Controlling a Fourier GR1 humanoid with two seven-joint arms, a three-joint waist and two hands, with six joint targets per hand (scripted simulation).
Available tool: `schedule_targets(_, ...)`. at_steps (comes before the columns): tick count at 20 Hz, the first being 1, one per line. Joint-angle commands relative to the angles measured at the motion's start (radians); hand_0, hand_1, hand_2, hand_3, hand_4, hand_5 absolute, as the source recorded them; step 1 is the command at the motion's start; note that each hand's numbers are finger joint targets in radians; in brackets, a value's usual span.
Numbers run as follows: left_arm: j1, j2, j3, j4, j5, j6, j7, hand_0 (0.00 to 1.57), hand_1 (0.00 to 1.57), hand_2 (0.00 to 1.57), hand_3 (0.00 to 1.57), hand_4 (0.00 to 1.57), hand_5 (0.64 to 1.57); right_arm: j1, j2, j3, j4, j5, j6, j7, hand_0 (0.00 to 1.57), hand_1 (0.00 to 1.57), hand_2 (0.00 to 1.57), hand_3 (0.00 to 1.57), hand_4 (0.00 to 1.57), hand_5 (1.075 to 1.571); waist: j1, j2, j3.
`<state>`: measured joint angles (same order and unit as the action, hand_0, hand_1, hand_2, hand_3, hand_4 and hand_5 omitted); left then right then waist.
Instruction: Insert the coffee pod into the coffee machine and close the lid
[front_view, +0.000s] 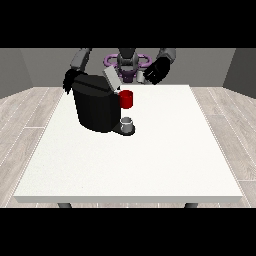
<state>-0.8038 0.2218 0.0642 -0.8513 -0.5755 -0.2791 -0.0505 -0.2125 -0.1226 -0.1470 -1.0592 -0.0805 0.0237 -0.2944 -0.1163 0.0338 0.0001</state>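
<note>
Hand at the view's right (158, 70): black, raised above the table's far edge, curled round a small pale coffee pod (141, 78). Hand at the view's left (68, 80): mostly hidden behind the coffee machine (95, 106), fingers impossible to make out. Machine: glossy black, boxy, grey lid (111, 78) tilted open, red part (126, 99) at front, small grey cup (127, 124) beneath. Smooth white table (165, 160)

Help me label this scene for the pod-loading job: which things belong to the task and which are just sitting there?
Part of the job:
- coffee machine, black, its lid raised
- coffee pod, small and pale, at the hand at the view's right

Just there:
- red part on the machine's front
- grey cup below it
- white table
</note>
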Motion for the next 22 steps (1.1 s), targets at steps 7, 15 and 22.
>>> schedule_targets(7, -0.141, 0.024, 0.071, 0.022, 0.035, 0.012, 0.063, 1.38, 1.38, 1.41, 1.25, 0.60, 1.571, -0.042, -0.003, 0.021, -0.014, -0.010, 0.055, -0.040, 0.00, 0.00, 0.00, 0.00, 0.12, 1.571, -0.067, 0.102, 0.0000)
schedule_targets(15, -0.249, 0.105, 0.132, 0.056, 0.061, 0.018, 0.060, 1.39, 1.39, 1.44, 1.36, 0.63, 1.571, -0.083, -0.023, 0.027, 0.024, -0.017, 0.143, -0.147, 0.00, 0.00, 0.00, 0.00, 0.16, 1.571, -0.086, 0.215, 0.0003)
schedule_targets(22, -0.323, 0.108, 0.163, 0.090, 0.071, 0.073, 0.100, 1.45, 1.45, 1.48, 1.40, 0.60, 1.571, -0.176, -0.031, 0.003, 0.054, -0.019, 0.112, -0.117, 0.00, 0.00, 0.00, 0.00, 0.23, 1.571, -0.103, 0.277, 0.0003)
